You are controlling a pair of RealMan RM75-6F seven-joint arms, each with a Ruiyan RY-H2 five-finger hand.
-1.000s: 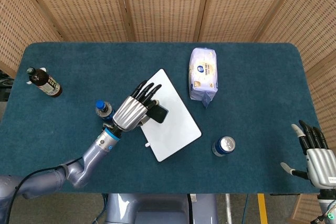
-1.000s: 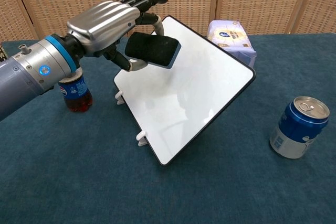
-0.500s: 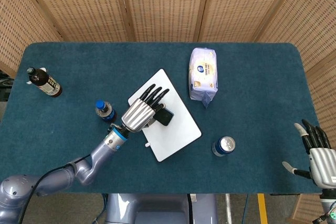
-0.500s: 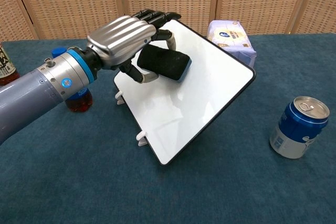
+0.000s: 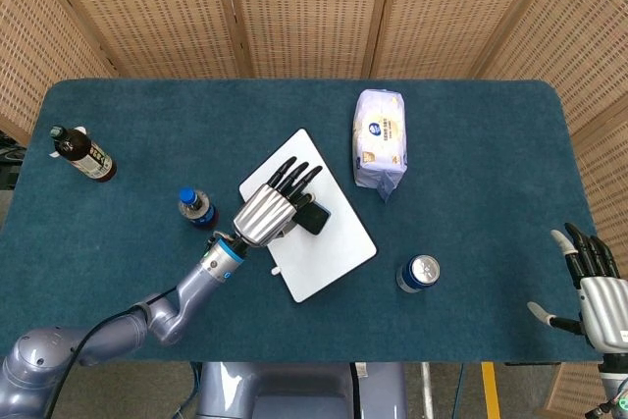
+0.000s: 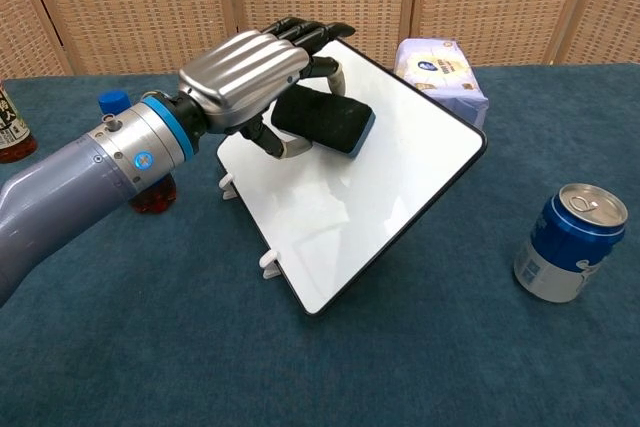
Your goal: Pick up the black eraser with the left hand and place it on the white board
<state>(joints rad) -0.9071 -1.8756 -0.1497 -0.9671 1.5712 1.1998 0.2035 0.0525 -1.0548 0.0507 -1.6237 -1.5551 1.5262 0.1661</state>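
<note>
Eraser nearly set down on the board

The left hand (image 6: pixel 245 72) grips the black eraser (image 6: pixel 325 122) low over the white board (image 6: pixel 350 187); next, I judge, lower it and let go.

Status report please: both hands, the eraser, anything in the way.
Left hand holds black eraser over white board. Right hand open, off to the side. Board surface clear.

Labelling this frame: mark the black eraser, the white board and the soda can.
black eraser (image 6: pixel 330 124), chest view, on its dark front face beside the left hand.
white board (image 6: pixel 375 187), chest view, on bare white surface.
soda can (image 6: pixel 568 243), chest view, on its blue side wall.
</note>
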